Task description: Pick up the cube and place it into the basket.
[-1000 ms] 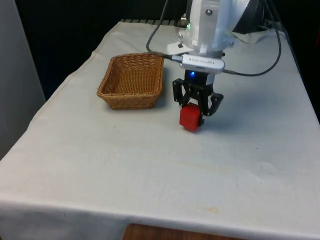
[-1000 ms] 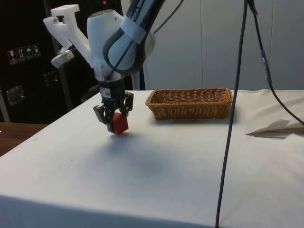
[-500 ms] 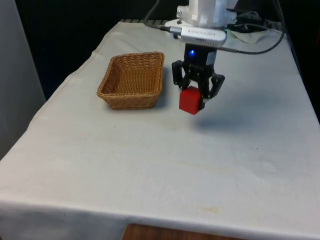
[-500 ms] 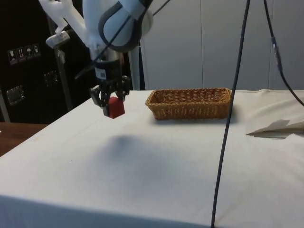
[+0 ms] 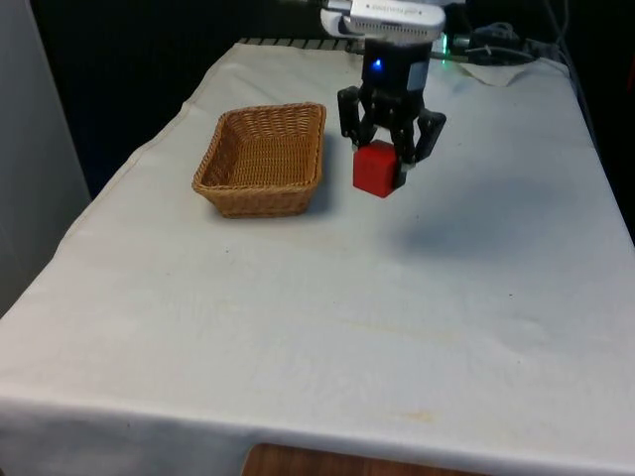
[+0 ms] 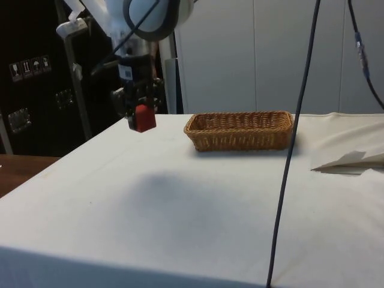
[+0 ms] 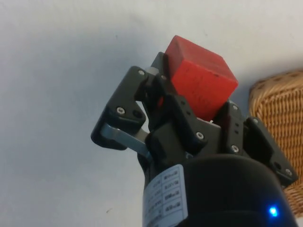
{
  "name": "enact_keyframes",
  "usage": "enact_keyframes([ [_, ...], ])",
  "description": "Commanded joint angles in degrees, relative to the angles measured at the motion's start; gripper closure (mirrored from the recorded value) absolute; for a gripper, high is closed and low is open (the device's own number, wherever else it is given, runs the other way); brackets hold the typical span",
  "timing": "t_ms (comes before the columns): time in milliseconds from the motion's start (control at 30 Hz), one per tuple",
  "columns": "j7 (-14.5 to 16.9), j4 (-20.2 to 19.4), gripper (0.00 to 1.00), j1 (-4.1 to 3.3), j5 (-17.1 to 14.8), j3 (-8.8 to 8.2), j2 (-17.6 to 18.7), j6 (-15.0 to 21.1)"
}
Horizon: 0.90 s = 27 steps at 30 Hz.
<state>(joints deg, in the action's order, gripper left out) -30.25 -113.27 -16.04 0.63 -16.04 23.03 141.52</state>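
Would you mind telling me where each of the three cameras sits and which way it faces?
Front view: at the table's near end, facing the robot; the hand holds the red cube off the white cloth, at the front view's right of the basket.
Side view: at the table's side, looking across it; arm and hand raised with the cube.
Wrist view: on the wrist, looking down past the hand at the cloth.
All three share hand, cube and basket.

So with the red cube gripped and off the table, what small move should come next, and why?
Probably carry it sideways toward the front view's left: the black two-finger gripper holds the red cube in the air beside the woven wicker basket, not yet above it.
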Motion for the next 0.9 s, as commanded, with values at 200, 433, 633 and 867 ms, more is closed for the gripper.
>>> enact_keyframes([
  [200, -0.1, -2.7, 0.98, -0.11, 1.3, -0.63, -3.8, -0.4],
  [433, 0.2, -4.9, 0.98, 0.06, 1.5, -0.92, -6.4, -0.6],
  [633, 0.3, -8.0, 0.98, 0.06, 2.3, -1.43, -10.0, -0.3],
  [867, 0.7, -10.0, 0.98, 0.17, 2.5, -1.83, -12.6, -0.5],
])
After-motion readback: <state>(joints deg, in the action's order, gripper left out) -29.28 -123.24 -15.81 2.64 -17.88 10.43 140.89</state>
